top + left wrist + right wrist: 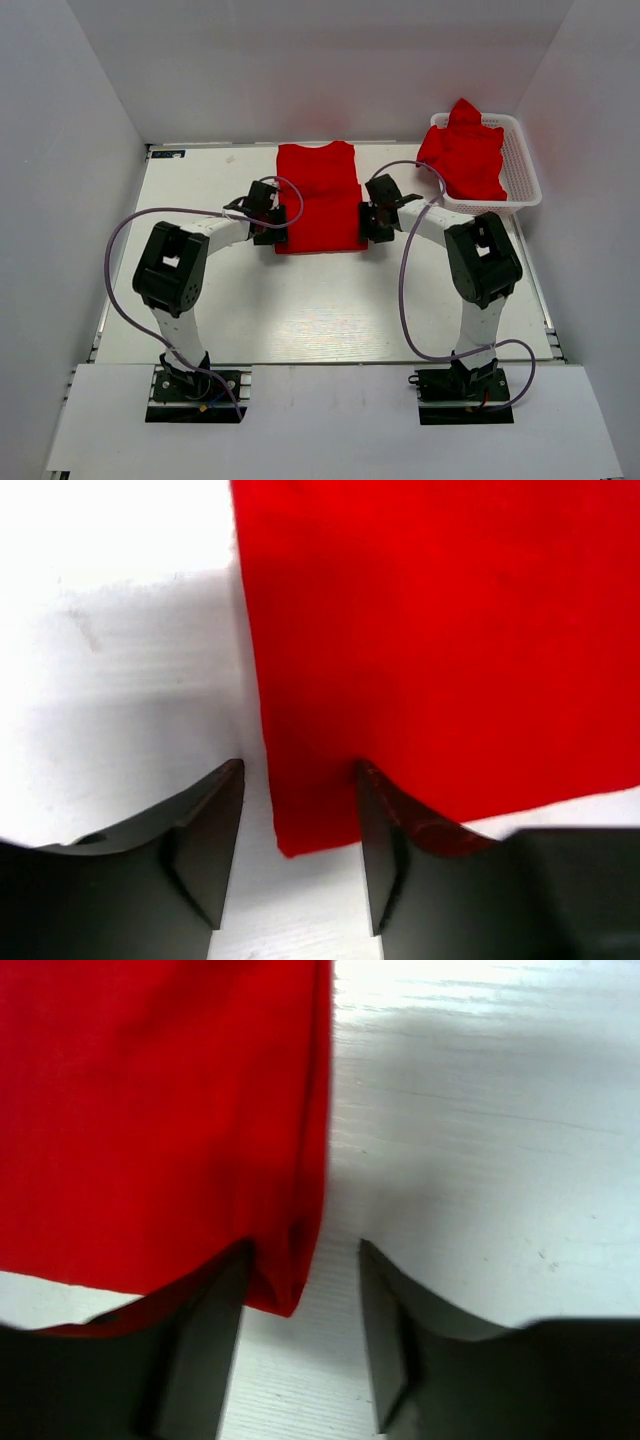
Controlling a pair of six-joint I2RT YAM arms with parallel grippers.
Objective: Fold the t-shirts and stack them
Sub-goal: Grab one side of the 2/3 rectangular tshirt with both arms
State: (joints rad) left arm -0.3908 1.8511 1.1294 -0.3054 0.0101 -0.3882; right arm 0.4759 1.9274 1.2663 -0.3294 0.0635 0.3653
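Toward the desk's far edge a red t-shirt lay flat; left tool and right tool stood half-open astride its near corners, gripping nothing. Risk: jaws could pinch one layer or slip off, skewing the fold.

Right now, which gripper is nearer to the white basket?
Right. The right gripper is just left of the basket; the left gripper is farther left, beyond the flat shirt.

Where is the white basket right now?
Top view: the white lattice basket sits at the far right corner of the table, holding crumpled red t-shirts, right of the flat red t-shirt.
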